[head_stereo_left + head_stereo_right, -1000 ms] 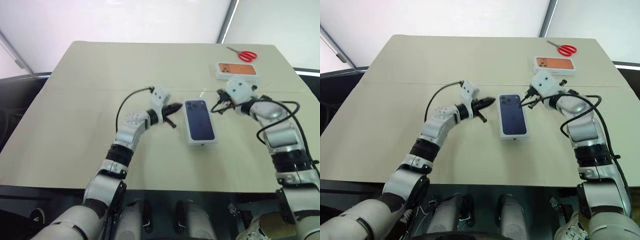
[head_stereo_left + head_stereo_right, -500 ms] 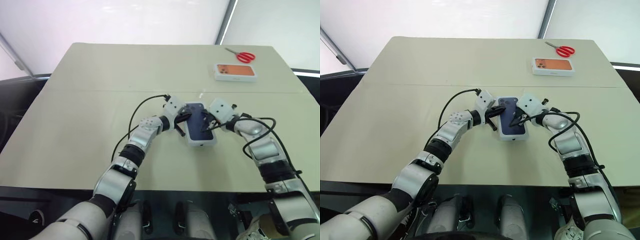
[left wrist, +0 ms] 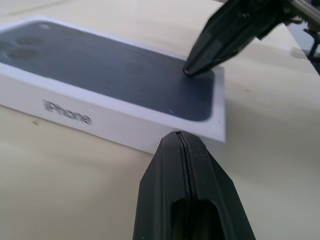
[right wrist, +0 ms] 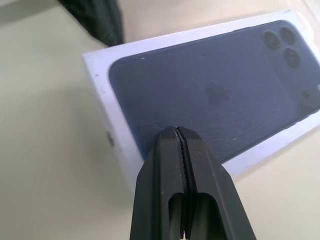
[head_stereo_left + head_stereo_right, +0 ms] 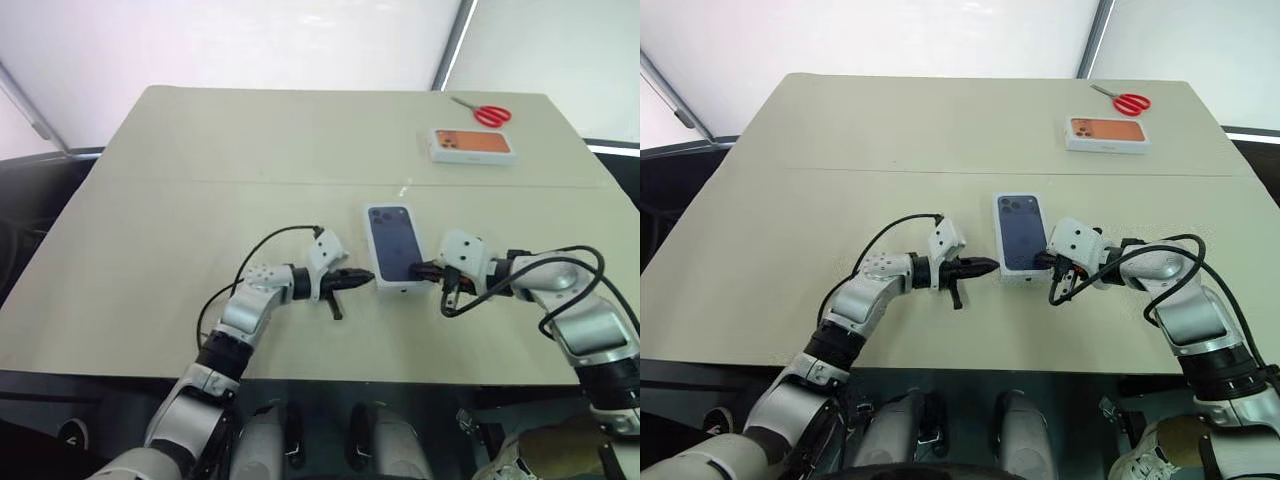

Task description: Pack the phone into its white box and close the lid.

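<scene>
The white box stands closed in the middle of the table, and its lid (image 5: 396,243), printed with a dark-blue phone, sits flat on top. The phone itself is hidden. My left gripper (image 5: 365,280) is shut and lies level, its tip just short of the box's near left corner (image 3: 215,136). My right gripper (image 5: 415,268) is shut too. It comes in from the right, and its tip is on or just above the lid's near end (image 4: 150,125). Neither gripper holds anything.
A white box printed with an orange phone (image 5: 472,144) lies at the far right, with red scissors (image 5: 487,112) behind it. Black cables loop off both wrists. The table's front edge (image 5: 320,375) runs close below the arms.
Both grippers have come down and back toward me, from beside the box's far half, across its lid, to its near end. The box has stayed put.
</scene>
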Available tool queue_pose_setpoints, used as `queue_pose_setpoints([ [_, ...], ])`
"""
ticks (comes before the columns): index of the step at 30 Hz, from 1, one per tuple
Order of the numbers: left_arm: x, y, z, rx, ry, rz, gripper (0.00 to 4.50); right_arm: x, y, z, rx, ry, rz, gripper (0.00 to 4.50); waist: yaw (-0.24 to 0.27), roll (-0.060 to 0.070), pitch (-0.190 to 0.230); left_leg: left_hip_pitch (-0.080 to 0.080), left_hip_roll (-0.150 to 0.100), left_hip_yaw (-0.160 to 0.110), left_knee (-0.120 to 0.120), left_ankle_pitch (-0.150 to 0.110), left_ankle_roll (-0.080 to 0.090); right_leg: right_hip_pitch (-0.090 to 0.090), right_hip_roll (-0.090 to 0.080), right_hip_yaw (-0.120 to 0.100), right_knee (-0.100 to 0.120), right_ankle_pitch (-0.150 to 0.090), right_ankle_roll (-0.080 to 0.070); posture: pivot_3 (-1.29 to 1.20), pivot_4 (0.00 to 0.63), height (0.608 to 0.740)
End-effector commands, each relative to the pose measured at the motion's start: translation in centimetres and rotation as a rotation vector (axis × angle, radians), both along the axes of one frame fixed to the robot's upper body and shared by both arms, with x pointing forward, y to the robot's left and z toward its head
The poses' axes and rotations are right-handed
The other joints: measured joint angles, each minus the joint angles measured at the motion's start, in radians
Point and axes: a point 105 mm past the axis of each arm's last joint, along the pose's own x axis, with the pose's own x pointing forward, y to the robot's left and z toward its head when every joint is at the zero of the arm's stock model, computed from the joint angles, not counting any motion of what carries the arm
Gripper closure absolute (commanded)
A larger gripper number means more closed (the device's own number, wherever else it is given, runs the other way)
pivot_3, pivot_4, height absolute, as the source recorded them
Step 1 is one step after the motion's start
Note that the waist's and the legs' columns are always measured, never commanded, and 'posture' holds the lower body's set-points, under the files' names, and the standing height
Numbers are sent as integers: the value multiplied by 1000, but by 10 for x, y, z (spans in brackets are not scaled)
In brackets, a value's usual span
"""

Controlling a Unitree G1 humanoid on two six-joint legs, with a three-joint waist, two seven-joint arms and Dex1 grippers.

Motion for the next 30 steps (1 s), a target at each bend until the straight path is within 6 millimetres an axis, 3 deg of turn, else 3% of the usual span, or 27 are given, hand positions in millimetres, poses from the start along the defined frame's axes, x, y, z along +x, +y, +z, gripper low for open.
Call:
queue_pose_setpoints([
  [1, 5, 7, 20, -35, -41, 31, 4251, 3, 1, 4, 64, 35, -23, 4490, 0, 0, 0, 0, 0, 0, 0, 0, -1, 0, 0, 0, 0, 0, 0, 0, 150, 738],
  [4, 14, 24, 32, -45, -57, 82, 3257, 8, 1, 17, 181, 63, -60, 3671, -1, 1, 1, 0, 0, 0, 0, 2, -4, 0, 0, 0, 0, 0, 0, 0, 150, 738],
  [10, 26, 89, 58, -1, -117, 189, 109, 16, -8, 44, 263, -27, -75, 580, -2, 1, 1, -2, 0, 0, 0, 3, -4, -2, 0, 0, 0, 0, 0, 0, 150, 738],
  [11, 28, 99, 59, 18, -129, 207, 0, 17, -12, 48, 281, -36, -84, 47, -1, 1, 1, -2, 0, 0, 0, 3, -4, -2, 0, 0, 1, 0, 0, 0, 150, 738],
  [16, 21, 152, 65, 59, -116, 262, 0, 15, -28, 70, 310, -107, -61, 47, 1, 1, 1, -2, -1, 1, 0, 3, -4, -2, -1, 0, 0, 0, 0, 0, 150, 738],
  [20, 10, 178, 62, 91, -98, 293, 0, 9, -39, 74, 305, -166, -38, 47, 0, 1, 1, -2, -1, 1, -1, 3, -5, -2, 0, 0, 0, 0, 0, 0, 150, 738],
  [25, -7, 216, 65, 100, -111, 407, 0, -1, -70, 60, 277, -129, -104, 47, -1, 1, 2, -2, -1, 1, -1, 2, -5, -2, -1, 0, 0, 0, 0, 0, 150, 738],
  [30, -16, 242, 69, 115, -141, 510, 0, -3, -86, 49, 215, -126, -135, 47, -1, 2, 2, -1, -1, 1, -1, 1, -8, -2, -2, 0, 0, 0, -1, 0, 150, 738],
])
